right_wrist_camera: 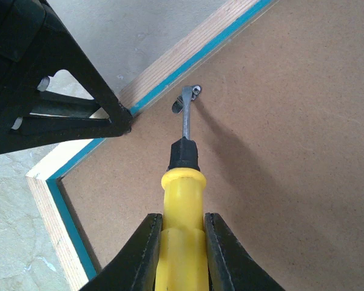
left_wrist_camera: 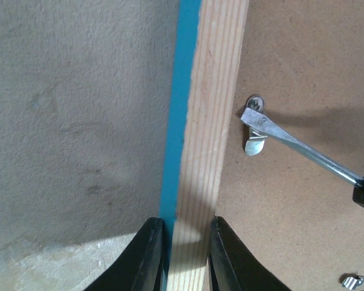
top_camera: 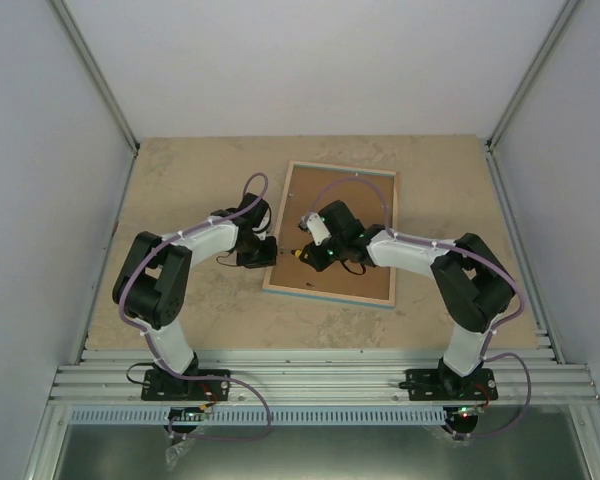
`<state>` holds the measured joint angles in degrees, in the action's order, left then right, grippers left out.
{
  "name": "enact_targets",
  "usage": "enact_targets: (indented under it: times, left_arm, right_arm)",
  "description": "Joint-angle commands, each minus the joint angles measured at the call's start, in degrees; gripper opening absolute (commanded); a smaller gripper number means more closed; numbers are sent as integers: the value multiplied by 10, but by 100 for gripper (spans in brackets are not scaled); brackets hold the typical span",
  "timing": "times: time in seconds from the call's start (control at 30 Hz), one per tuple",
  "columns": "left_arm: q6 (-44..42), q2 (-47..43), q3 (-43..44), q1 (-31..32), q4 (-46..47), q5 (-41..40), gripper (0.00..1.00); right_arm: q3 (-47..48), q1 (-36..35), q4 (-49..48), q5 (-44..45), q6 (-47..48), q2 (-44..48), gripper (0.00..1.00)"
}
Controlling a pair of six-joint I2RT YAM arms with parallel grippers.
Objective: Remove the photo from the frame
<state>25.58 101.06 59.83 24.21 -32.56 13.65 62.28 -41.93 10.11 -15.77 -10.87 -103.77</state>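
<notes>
The frame lies face down on the table, its light wood back and turquoise edge showing. A brown backing board covers it, so the photo is hidden. My left gripper is shut on the frame's left rail, one finger on each side. In the top view this gripper sits at the frame's left edge. My right gripper is shut on a yellow-handled screwdriver. The flat blade rests against a small metal retaining clip on the board beside the left rail.
A second metal clip sits on the board further along the left rail. Both arms meet over the frame's left half. The beige table is walled at left, right and back, and a metal rail runs along the near edge.
</notes>
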Motion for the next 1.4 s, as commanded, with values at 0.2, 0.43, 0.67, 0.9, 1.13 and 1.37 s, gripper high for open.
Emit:
enact_targets:
  times: [0.2,0.43,0.67,0.9,1.13,1.37]
  left_arm:
    - [18,-22,-13,-3,5,13,11]
    - [15,-44,-37,14,-17,21,12]
    - [35,-97,-85,34,-34,33,14]
    - [53,-155,-94,40,-54,26,23]
    - [41,-140,-35,19,-65,-6,53]
    - [7,-56,52,-36,-39,-32,63]
  right_arm:
    - [-20,2,20,15,-3,45,0]
    - [-32,7,-21,14,-13,81,0]
    - [-44,14,-39,42,-21,93,1]
    - [-49,22,-53,44,-23,94,1]
    - [-40,33,-57,47,-17,88,0]
    - [-45,44,-70,45,-15,82,1]
